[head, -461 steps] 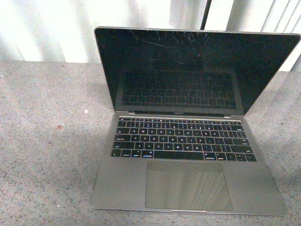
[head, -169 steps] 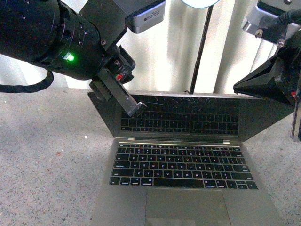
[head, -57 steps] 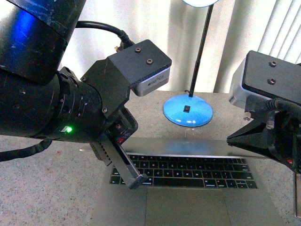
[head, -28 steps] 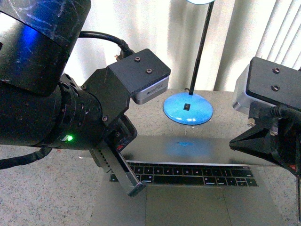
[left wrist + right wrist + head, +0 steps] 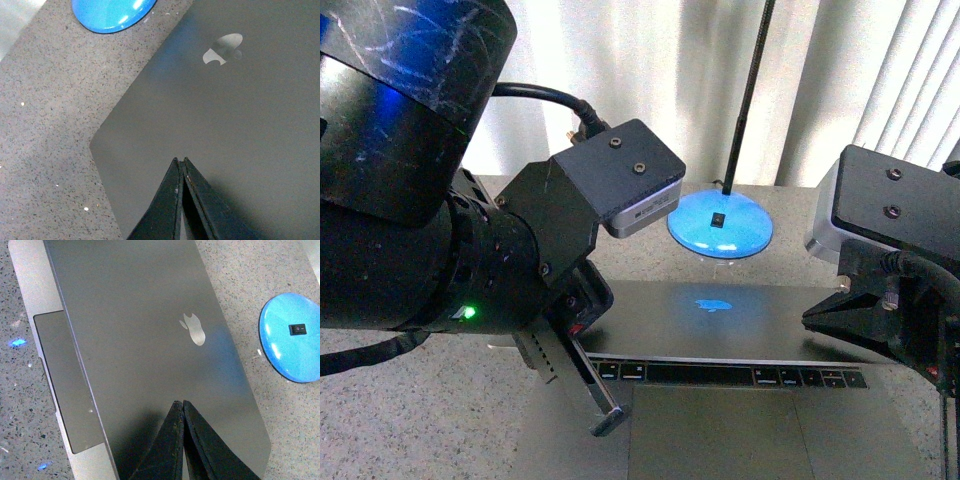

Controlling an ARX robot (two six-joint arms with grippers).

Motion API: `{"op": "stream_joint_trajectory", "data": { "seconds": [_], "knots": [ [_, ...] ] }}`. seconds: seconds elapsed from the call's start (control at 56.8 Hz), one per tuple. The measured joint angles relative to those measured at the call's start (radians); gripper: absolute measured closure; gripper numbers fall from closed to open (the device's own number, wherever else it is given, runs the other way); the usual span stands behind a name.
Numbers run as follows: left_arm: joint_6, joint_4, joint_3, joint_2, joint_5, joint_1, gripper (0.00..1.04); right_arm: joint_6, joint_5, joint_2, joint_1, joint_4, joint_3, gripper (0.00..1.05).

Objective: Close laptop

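Observation:
The grey laptop [image 5: 720,320] lies on the speckled table, its lid folded far down so only a thin strip of black keys [image 5: 720,376] shows at the front. The lid's apple logo shows in both wrist views [image 5: 223,48] [image 5: 193,330]. My left gripper [image 5: 608,420] is shut and empty, its tips over the lid near the left corner [image 5: 180,161]. My right gripper [image 5: 812,316] is shut and empty, its tips on or just above the lid's right side [image 5: 181,404]. The trackpad [image 5: 62,375] still shows beyond the lid edge.
A blue round lamp base [image 5: 720,224] with a black pole [image 5: 748,90] stands just behind the laptop; it also shows in the left wrist view [image 5: 110,12] and the right wrist view [image 5: 292,337]. White curtains hang behind the table. The left arm's bulk fills the left of the front view.
The lid has come down further: half a second ago more rows of keys showed, now only a thin strip. Both grippers have moved down and forward with the lid.

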Motion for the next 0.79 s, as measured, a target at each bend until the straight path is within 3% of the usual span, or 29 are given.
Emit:
{"op": "stream_joint_trajectory", "data": {
  "seconds": [0.792],
  "knots": [
    [-0.002, 0.026, -0.036, 0.029, 0.013, 0.000, 1.01, 0.000, 0.006, 0.061, 0.026, 0.047, -0.016, 1.02]
  ]
}}
